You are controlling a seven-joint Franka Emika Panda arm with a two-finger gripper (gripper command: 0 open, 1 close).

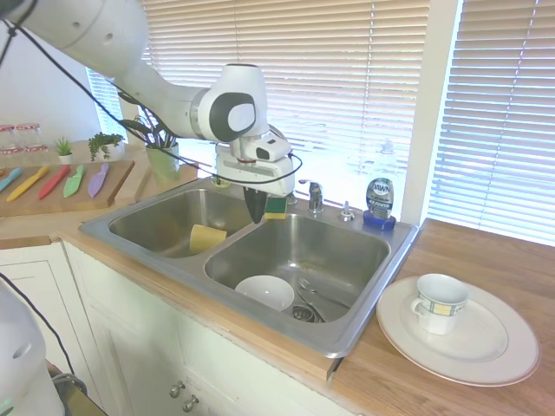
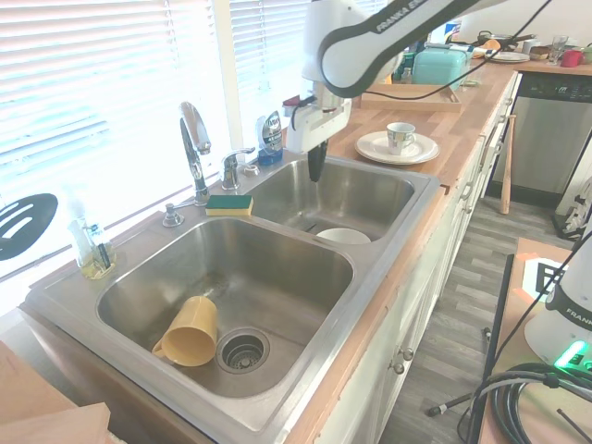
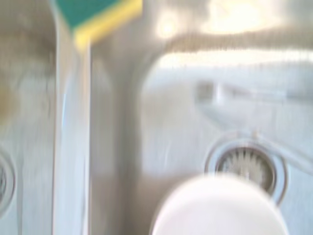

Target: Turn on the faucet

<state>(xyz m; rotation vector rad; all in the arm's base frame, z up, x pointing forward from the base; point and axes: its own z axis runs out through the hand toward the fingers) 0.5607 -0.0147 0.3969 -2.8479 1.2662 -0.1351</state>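
The faucet [image 2: 194, 139] is a tall chrome gooseneck spout on the sink's back ledge. Its small lever handle [image 2: 233, 165] stands just beside it. In the first exterior view my arm hides the spout, and only the lever handle [image 1: 314, 195] shows. My gripper [image 2: 315, 166] points straight down, shut and holding nothing. It hangs over the back edge of the basin that holds the white bowl, a short way from the lever on the basin side. Seen from the first exterior view, the gripper [image 1: 254, 208] sits just left of the sponge.
A green and yellow sponge [image 2: 229, 203] lies on the ledge by the faucet. A white bowl [image 2: 342, 237] sits in one basin, a yellow cup [image 2: 190, 331] in the other. The blue-label soap bottle [image 2: 270, 137] and a chrome sprayer knob [image 1: 346, 211] stand beyond the lever. A plate with a mug [image 1: 440, 303] is on the counter.
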